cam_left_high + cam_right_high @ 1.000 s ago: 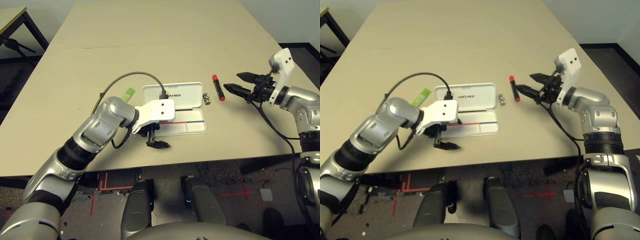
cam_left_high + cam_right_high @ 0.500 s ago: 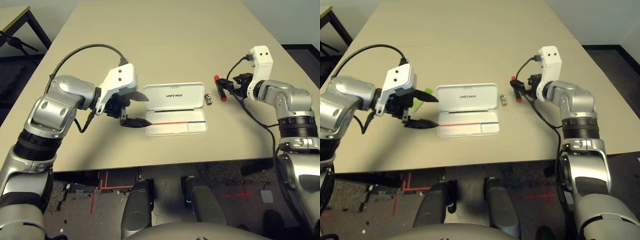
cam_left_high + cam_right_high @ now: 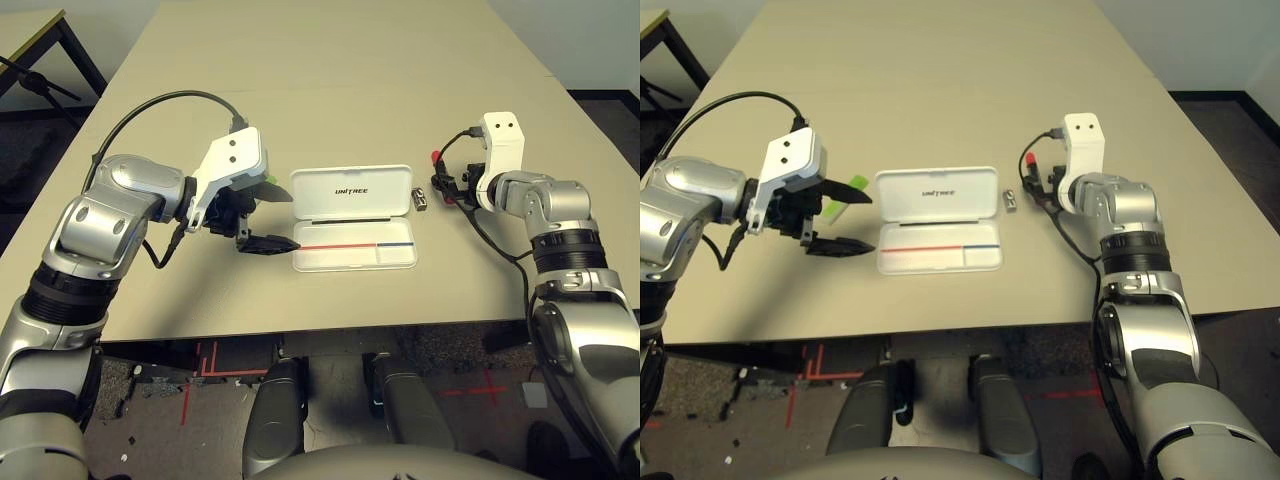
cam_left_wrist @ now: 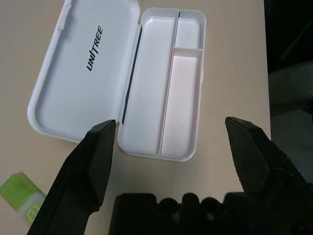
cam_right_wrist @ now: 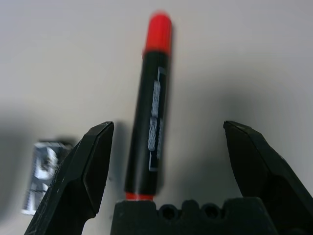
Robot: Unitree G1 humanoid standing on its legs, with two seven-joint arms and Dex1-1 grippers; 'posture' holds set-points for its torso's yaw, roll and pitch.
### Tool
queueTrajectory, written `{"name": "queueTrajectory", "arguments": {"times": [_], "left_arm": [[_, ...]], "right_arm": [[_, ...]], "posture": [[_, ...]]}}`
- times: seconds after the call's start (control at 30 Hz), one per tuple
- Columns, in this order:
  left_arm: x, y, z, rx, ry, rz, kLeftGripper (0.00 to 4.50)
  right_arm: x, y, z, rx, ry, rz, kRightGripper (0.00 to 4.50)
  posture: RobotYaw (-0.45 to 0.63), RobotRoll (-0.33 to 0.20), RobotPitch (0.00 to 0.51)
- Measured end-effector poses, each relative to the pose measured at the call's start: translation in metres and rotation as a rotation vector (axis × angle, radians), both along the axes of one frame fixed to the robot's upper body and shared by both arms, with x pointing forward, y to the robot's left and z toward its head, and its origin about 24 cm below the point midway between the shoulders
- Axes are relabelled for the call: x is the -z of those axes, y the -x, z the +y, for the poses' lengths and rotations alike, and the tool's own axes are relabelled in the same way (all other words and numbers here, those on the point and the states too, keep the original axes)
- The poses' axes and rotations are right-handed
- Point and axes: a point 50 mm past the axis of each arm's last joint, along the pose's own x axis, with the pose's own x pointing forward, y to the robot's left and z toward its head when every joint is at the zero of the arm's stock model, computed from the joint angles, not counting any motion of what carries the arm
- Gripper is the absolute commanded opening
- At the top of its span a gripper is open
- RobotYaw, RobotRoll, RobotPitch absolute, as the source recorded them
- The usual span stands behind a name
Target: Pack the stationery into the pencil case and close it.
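The pencil case (image 3: 354,217) lies open near the middle of your table (image 3: 330,80), lid flat toward the far edge and tray toward the near edge, with a thin red-and-blue line along the empty tray's divider. You have bare tabletop all round it: a broad clear stretch runs to the far edge, and a narrower strip lies between tray and near edge. Your left gripper (image 3: 268,219) hangs just off the case's left end, fingers spread wide and holding nothing, with the light-green bar (image 3: 845,191) partly hidden behind it (only one end shows). Off the case's right end sits the small silver-grey metal piece (image 3: 420,199), and just beyond it the red marker (image 5: 151,104), which in the right wrist view lies between the wide-apart fingers of your right gripper (image 5: 170,161), untouched. In the head views the marker is mostly covered by that wrist. The table is pale beige; dark floor with red tape marks shows below its near edge, and a second table's corner at the far left.
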Motion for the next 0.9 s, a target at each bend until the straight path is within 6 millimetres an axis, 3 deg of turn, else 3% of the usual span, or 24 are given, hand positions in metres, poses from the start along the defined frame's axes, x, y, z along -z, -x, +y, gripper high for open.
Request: {"name": "queueTrajectory", "arguments": {"times": [0.07,0.37,0.73,0.9], "left_arm": [[-0.001,0.001,-0.001,0.005,0.004,-0.002,4.50],[-0.002,0.001,0.003,-0.019,-0.007,-0.001,4.50],[-0.002,0.001,0.003,-0.032,-0.002,-0.002,4.50],[-0.002,0.000,0.004,-0.041,-0.003,-0.004,4.50]], "right_arm": [[0.001,0.000,0.000,0.006,0.005,0.003,3.88],[0.003,0.000,0.002,0.022,-0.011,0.005,0.56],[-0.003,0.005,0.001,0.000,-0.021,0.013,0.56],[-0.007,0.020,-0.014,-0.043,0.005,-0.003,0.56]], "posture": [[-0.02,0.000,0.168],[-0.01,0.000,0.171],[-0.02,0.000,0.177],[-0.04,0.000,0.180]]}}
